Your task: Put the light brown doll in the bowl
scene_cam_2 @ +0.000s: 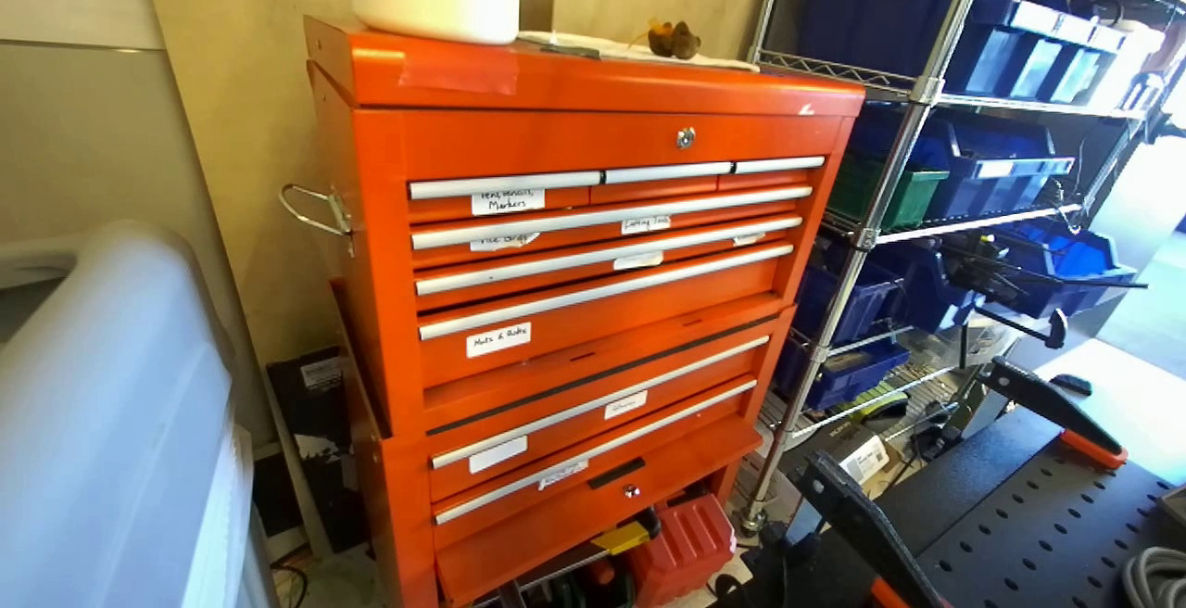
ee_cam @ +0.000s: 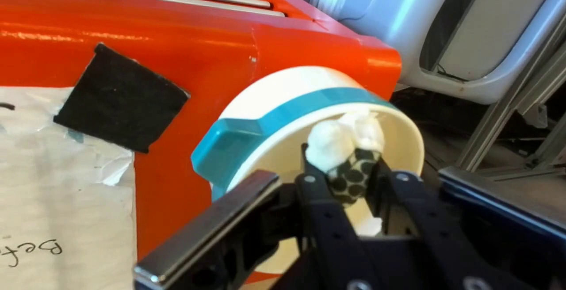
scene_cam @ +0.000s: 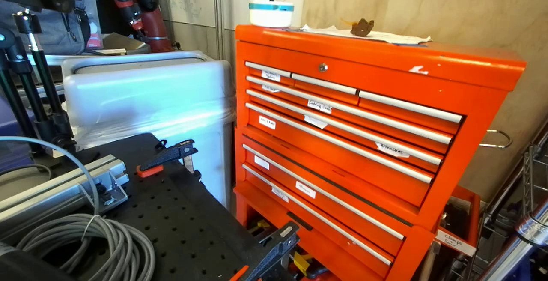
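Fingers [ee_cam: 316, 195] are clamped on the doll [ee_cam: 342, 150], one either side of its spotty part, with the white puffy end poking out past them. It's a bit right of center in the wrist view, over the mouth of the white bowl [ee_cam: 283, 91] with the blue band. Can't really tell if any of it dips below the rim. Bowl's on the orange tabletop [ee_cam: 170, 206], and there's a brown lumpy thing [scene_cam: 362, 28] on white paper [scene_cam: 387, 37], toward upper right in an exterior view.
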`<state>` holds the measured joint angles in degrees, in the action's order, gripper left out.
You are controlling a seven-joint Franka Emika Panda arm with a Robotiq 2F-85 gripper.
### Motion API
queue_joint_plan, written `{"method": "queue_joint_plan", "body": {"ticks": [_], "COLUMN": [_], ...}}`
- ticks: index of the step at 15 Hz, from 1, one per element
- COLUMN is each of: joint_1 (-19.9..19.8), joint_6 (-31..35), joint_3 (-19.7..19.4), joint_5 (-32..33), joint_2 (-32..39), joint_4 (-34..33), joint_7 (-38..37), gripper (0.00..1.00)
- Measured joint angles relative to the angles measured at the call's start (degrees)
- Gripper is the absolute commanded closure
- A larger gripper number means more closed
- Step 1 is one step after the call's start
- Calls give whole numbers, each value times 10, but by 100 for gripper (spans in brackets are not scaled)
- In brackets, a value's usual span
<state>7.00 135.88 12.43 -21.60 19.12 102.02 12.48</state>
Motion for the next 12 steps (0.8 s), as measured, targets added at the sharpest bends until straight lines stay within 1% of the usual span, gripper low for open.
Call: {"method": "queue_joint_plan", "body": {"ticks": [1, 3, 4, 6, 7, 12], "joint_1": [1, 3, 3, 4, 4, 4], "joint_6": [8, 24, 30, 36, 36, 33], "joint_3": [0, 0, 0, 0, 0, 2], "joint_5": [8, 28, 36, 47, 49, 52], "joint_2": [5, 14, 17, 19, 19, 2], "joint_4": [0, 0, 0, -3, -6, -26], "joint_7": [0, 0, 0, 0, 0, 2], "gripper": [34, 22, 13, 1, 0, 0]}}
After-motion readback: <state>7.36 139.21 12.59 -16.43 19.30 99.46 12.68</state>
